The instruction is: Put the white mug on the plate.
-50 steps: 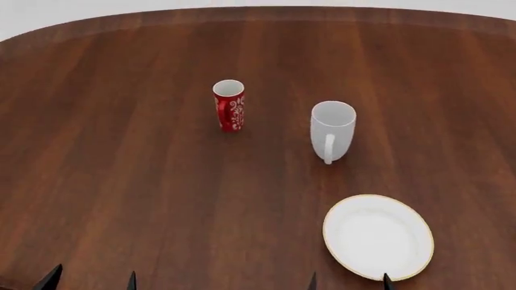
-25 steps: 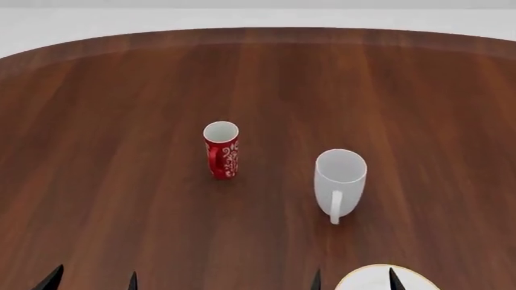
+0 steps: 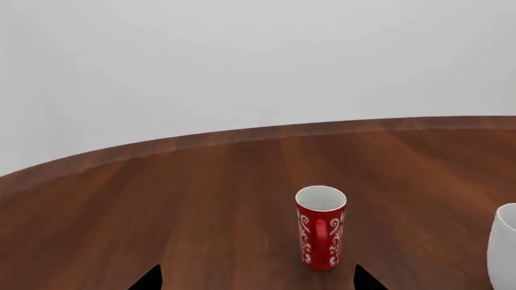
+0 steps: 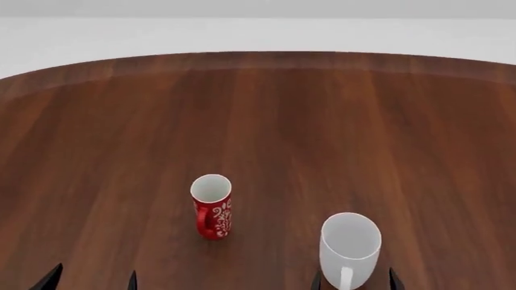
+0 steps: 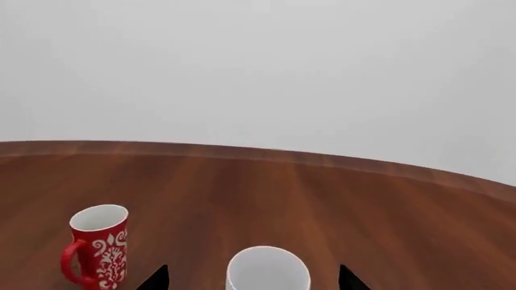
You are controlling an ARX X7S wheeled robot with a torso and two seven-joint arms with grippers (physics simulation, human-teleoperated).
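Note:
The white mug [image 4: 349,249] stands upright on the brown table [image 4: 322,121], handle towards me, at the head view's lower right. It also shows in the right wrist view [image 5: 267,269] and at the edge of the left wrist view [image 3: 506,248]. My right gripper [image 4: 354,281] is open; its dark fingertips [image 5: 348,277] stand on either side of the mug, apart from it. My left gripper [image 4: 91,281] is open and empty at the lower left, with only its fingertips [image 3: 149,279] showing. The plate is out of view.
A red mug with a white floral pattern [image 4: 212,206] stands upright to the left of the white mug, also in the left wrist view [image 3: 321,226] and the right wrist view [image 5: 98,244]. The table's curved far edge [image 4: 258,55] meets a pale wall.
The head view has swung up and forward: both mugs slid down the picture and the plate dropped out of the bottom edge. The right fingertips now flank the white mug.

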